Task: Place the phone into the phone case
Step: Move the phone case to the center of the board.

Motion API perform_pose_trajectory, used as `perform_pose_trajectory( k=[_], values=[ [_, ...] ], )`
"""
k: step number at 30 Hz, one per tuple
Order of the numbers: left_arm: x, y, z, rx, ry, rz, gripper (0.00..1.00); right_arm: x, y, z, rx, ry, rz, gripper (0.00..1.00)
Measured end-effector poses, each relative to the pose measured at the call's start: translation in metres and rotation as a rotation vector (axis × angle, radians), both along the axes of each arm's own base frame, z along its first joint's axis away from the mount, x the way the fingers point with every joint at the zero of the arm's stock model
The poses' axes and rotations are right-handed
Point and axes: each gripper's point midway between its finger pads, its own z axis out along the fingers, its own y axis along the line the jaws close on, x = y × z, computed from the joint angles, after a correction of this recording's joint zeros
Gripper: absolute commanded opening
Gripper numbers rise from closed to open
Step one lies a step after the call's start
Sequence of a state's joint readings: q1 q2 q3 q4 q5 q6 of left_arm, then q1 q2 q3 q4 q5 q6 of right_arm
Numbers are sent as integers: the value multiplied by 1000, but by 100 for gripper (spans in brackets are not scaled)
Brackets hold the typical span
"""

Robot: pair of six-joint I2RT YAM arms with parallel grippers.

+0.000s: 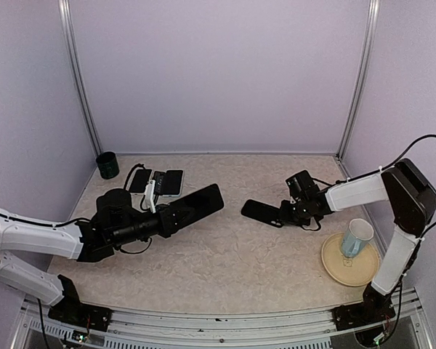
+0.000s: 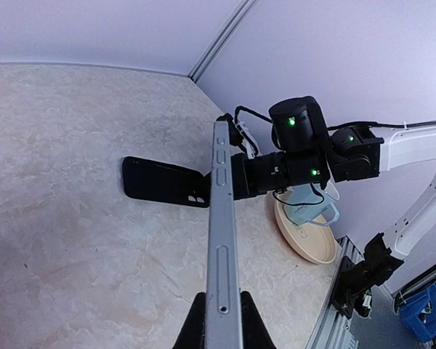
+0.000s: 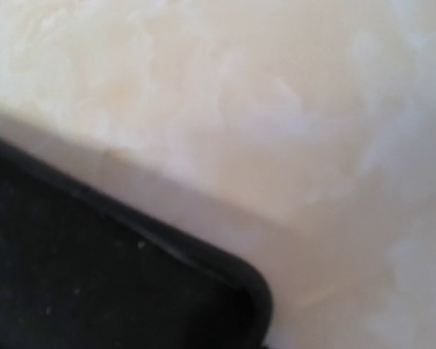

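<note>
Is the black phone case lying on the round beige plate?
No, the black phone case lies on the table, apart from the plate.

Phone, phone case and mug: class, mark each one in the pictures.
phone [image 1: 196,203], top view, middle of its dark face.
phone case [image 2: 160,182], left wrist view, middle of its black surface.
mug [image 1: 357,237], top view, its outer wall.

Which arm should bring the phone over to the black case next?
Left, probably. The left gripper is shut on the phone, which points toward the phone case lying on the table. The right gripper is down at the case's end, so it looks better suited to steadying it.
</note>
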State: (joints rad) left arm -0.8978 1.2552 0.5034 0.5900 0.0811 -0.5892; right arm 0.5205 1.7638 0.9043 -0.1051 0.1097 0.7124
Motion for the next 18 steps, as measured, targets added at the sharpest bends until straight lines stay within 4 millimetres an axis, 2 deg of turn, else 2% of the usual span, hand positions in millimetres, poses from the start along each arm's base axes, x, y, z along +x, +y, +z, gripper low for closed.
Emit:
perform_pose_trajectory(
  k=[10, 18],
  values=[
    [1, 1, 1, -2, -4, 9, 0, 9, 8, -1, -8, -1, 37, 6],
    [0, 3, -3, 7, 2, 14, 0, 9, 17, -1, 14, 8, 86, 3]
  ],
)
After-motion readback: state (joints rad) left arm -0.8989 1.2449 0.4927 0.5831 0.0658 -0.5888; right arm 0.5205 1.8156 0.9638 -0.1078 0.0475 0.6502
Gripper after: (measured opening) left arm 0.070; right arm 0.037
